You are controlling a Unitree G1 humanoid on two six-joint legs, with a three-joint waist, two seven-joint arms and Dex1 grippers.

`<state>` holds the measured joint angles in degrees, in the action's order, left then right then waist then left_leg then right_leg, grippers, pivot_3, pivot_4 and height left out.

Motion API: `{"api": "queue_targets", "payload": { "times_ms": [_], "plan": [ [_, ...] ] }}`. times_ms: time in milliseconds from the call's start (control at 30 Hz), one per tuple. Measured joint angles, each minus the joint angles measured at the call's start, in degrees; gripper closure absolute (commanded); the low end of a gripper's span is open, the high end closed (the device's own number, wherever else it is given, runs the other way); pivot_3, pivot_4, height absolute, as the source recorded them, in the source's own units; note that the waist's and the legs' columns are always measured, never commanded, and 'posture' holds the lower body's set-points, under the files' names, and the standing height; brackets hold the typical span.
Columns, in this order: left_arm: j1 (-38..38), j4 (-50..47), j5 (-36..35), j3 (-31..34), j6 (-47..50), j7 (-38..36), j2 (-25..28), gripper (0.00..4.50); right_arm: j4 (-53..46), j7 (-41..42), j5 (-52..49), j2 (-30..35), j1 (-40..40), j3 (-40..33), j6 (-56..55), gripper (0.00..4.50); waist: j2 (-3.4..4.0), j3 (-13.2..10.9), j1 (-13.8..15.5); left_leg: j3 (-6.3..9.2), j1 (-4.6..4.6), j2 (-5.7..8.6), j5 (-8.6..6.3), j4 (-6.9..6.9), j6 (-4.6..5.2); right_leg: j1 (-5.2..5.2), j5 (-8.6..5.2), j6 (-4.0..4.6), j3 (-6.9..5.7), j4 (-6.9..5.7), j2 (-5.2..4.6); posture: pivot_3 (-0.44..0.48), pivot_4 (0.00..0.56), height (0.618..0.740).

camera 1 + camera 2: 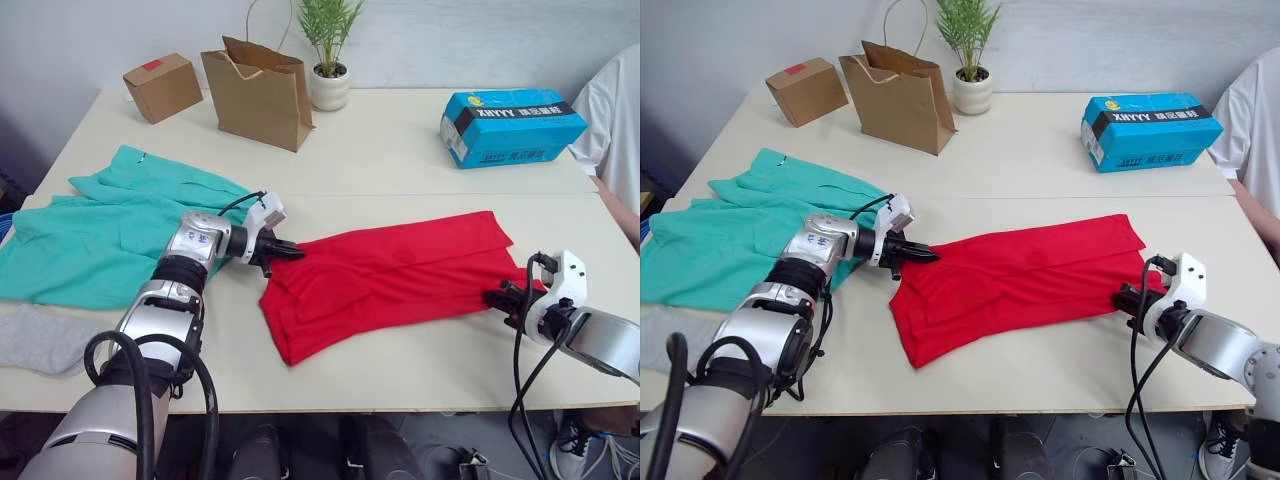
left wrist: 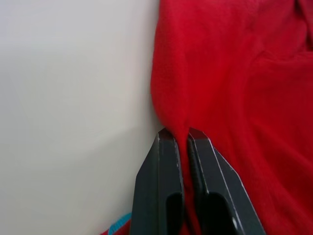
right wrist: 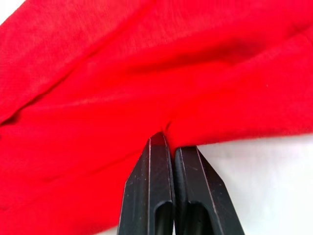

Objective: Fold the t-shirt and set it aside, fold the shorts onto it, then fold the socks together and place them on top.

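Note:
The red t-shirt (image 1: 390, 275) lies partly folded in a long band across the middle of the table. My left gripper (image 1: 284, 251) is shut on its left edge; the left wrist view shows red cloth pinched between the fingertips (image 2: 168, 142). At the band's right end my right gripper (image 1: 498, 297) is shut on the t-shirt's hem (image 3: 168, 129). The teal shorts (image 1: 105, 225) are spread flat at the left of the table. One light grey sock (image 1: 40, 338) rests near the front left edge.
A brown paper bag (image 1: 258, 92), a small cardboard box (image 1: 163, 87) and a potted plant (image 1: 329, 60) stand along the back. A blue carton (image 1: 510, 126) sits at the back right. A person in a white shirt (image 1: 617, 120) is at the right edge.

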<state>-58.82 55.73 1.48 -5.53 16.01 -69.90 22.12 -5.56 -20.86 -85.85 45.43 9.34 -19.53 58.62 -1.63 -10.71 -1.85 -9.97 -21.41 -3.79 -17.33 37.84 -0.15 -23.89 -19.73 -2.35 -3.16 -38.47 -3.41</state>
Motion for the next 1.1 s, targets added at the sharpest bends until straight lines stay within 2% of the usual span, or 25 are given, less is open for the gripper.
{"api": "queue_targets", "payload": {
  "times_ms": [133, 267, 367, 533, 733, 833, 933, 1000, 1100],
  "plan": [
    [5.8, -11.4, -1.7, -0.2, 6.6, -0.9, 1.5, 4.49, 4.3, 7.3, 9.6, 0.9, 5.4, 3.5, -0.3, 4.50, 0.00, 0.0, -0.1, -0.03, 0.04, -0.02, 0.00, 0.02, -0.01, 0.00, 0.00, 0.00, 0.04, -0.05, 0.00, 0.000, 0.150, 0.740],
    [15.1, -30.9, -4.3, 0.0, 18.5, 1.3, 3.8, 4.49, 15.5, 16.8, 22.2, -0.1, 16.3, 9.3, -3.9, 4.50, 0.01, 0.0, -0.9, -0.07, 0.10, -0.01, 0.01, 0.05, -0.02, 0.00, 0.00, 0.00, 0.13, -0.15, 0.01, 0.000, 0.150, 0.740],
    [19.5, -40.1, -5.9, 0.3, 24.2, 5.2, 3.7, 4.49, 22.2, 24.9, 31.9, -0.5, 22.7, 14.6, -7.7, 4.50, 0.01, 0.0, -0.9, -0.07, 0.09, 0.00, 0.01, 0.07, -0.02, 0.00, 0.00, 0.00, 0.14, -0.16, 0.00, 0.000, 0.150, 0.740],
    [26.2, -52.6, -8.5, 2.0, 30.2, 12.7, 2.4, 4.49, 33.4, 32.2, 42.0, -4.6, 30.9, 15.6, -12.2, 4.50, 0.01, 0.0, -1.1, -0.07, 0.10, -0.01, 0.01, 0.05, -0.02, -0.01, 0.00, 0.01, 0.15, -0.17, -0.01, 0.000, 0.150, 0.740],
    [35.7, -70.4, -11.5, 4.6, 38.0, 23.4, -1.2, 4.49, 42.6, 39.3, 53.4, -9.0, 36.8, 17.5, -20.7, 4.50, 0.02, 0.0, -1.4, -0.08, 0.13, -0.01, 0.01, 0.04, -0.03, -0.01, 0.00, 0.01, 0.18, -0.19, -0.01, 0.000, 0.150, 0.740],
    [38.7, -76.0, -11.8, 5.0, 40.1, 28.9, -2.5, 4.49, 46.2, 42.6, 57.1, -10.7, 39.2, 17.5, -22.6, 4.50, 0.01, 0.0, -1.3, -0.07, 0.13, -0.01, 0.02, 0.07, -0.04, 0.00, 0.01, 0.02, 0.18, -0.21, -0.01, 0.000, 0.150, 0.740],
    [39.5, -79.1, -13.6, 6.1, 42.8, 31.1, -2.3, 4.50, 46.7, 46.7, 58.4, -12.0, 40.0, 17.1, -21.9, 3.85, 0.02, 0.0, -1.2, -0.06, 0.15, -0.01, 0.02, 0.06, -0.04, 0.02, 0.01, 0.02, 0.18, -0.21, -0.01, 0.000, 0.150, 0.740],
    [40.8, -80.3, -15.7, 6.2, 44.4, 30.9, -1.5, 4.50, 45.1, 49.8, 58.5, -11.8, 39.7, 16.9, -19.5, 3.24, 0.04, 0.0, -1.2, -0.06, 0.15, 0.00, 0.01, 0.01, -0.05, 0.02, 0.01, 0.02, 0.18, -0.17, -0.02, 0.000, 0.150, 0.740],
    [41.8, -80.1, -18.2, 6.2, 46.0, 30.9, -1.3, 3.70, 40.0, 53.6, 59.6, -10.0, 37.2, 17.6, -17.0, 2.18, 0.04, 0.0, -1.0, -0.03, 0.12, -0.01, 0.01, -0.01, -0.05, 0.01, 0.01, 0.02, 0.16, -0.11, -0.02, 0.000, 0.150, 0.740]
  ]
}}
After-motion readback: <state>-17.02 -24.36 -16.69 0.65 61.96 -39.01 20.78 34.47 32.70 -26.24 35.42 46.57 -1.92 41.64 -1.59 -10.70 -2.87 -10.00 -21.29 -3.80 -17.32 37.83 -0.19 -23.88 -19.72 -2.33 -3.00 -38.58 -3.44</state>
